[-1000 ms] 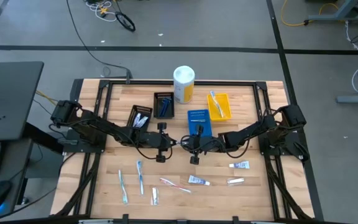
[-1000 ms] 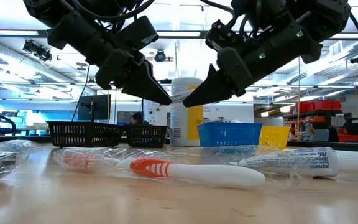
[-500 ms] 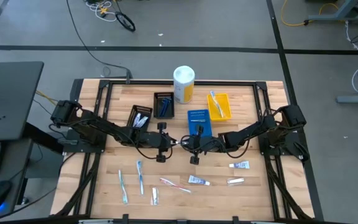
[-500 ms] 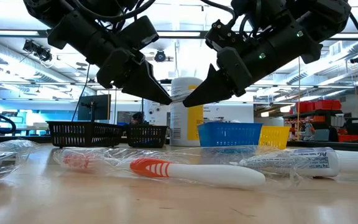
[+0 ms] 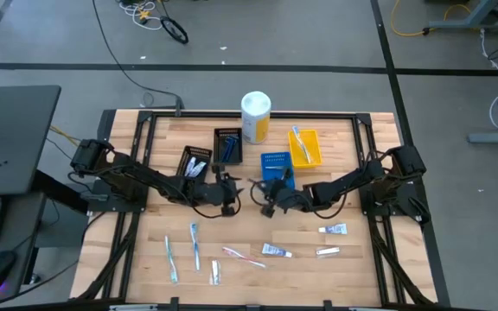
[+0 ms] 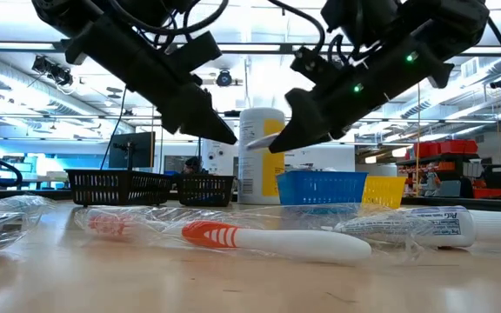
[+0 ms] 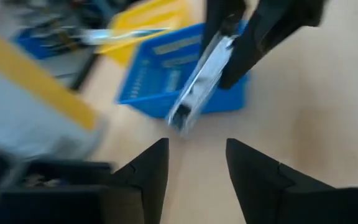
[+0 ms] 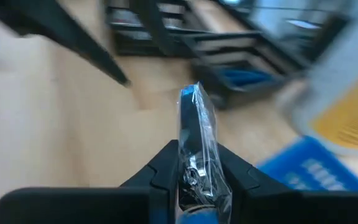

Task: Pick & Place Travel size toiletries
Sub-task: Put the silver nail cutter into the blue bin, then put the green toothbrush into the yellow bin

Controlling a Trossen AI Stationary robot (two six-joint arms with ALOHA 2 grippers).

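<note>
Clear-wrapped toiletry (image 8: 194, 140) sits clamped in the right gripper (image 8: 194, 171) above mid-table, beside the blue tray (image 5: 276, 164), probably its destination; the left gripper (image 7: 194, 165) hangs alongside, jaws apart, empty.

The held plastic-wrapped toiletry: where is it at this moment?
The wrapped toiletry is pinched in the right gripper, held above mid-table just in front of the blue tray; the left gripper is open beside it.
</note>
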